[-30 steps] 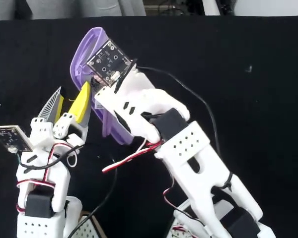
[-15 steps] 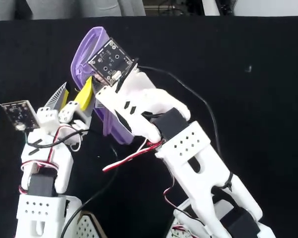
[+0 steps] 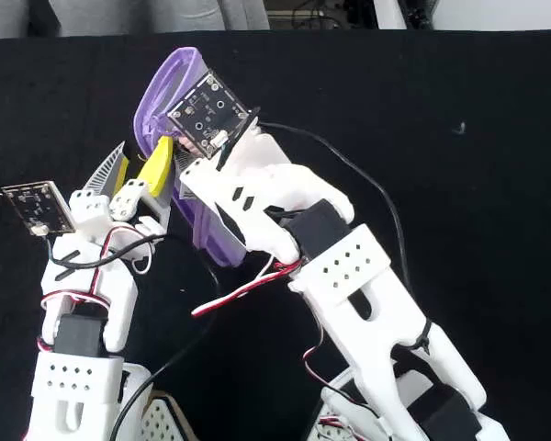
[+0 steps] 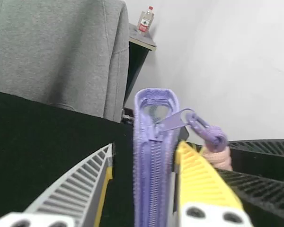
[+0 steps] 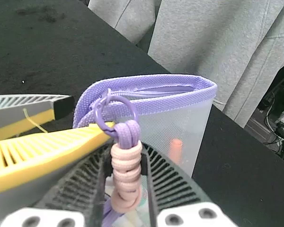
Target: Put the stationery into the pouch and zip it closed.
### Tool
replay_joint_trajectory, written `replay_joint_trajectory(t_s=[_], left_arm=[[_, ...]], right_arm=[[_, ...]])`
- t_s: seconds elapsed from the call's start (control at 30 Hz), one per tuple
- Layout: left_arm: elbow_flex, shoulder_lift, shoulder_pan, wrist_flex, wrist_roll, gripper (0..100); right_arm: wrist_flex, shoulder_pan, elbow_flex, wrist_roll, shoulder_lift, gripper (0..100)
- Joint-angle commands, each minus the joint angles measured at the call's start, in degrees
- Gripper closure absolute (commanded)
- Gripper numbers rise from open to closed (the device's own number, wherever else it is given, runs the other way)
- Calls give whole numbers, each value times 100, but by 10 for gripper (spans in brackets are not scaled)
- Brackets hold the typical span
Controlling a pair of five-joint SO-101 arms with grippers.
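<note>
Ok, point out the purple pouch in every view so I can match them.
High view: pouch upper left, partly under the right arm.
Left wrist view: pouch edge-on between the fingers.
Right wrist view: pouch just beyond the gripped zipper pull.
Shared landmark: the yellow finger beside it.

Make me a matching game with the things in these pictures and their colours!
Things:
1. pouch
2. table
3. left gripper, its finger next to the zip
4. cloth hanging behind the table

Colours:
A. yellow
B. purple
C. grey
D. black

Pairs: 1-B, 2-D, 3-A, 4-C
</note>
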Motion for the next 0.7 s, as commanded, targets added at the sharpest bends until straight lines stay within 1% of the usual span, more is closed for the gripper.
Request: replay_joint_trajectory(t_s=[0.0, 0.1, 0.23, 0.4, 0.53, 0.67], left_arm=[[-295, 0, 180, -167, -176, 877], [-312, 0, 303, -167, -554, 910], [-312, -9, 400, -167, -862, 972], [-312, -18, 418, -132, -914, 972], [-321, -18, 418, -132, -958, 972], [-391, -18, 567, -70, -1495, 972]], right_arm=[[9, 44, -31, 53, -224, 987], [18, 44, -31, 53, -224, 987], [26, 44, -4, 53, -338, 987], [26, 70, 4, 62, -602, 987], [26, 316, -31, 62, -725, 987], [35, 510, -92, 62, -936, 987]])
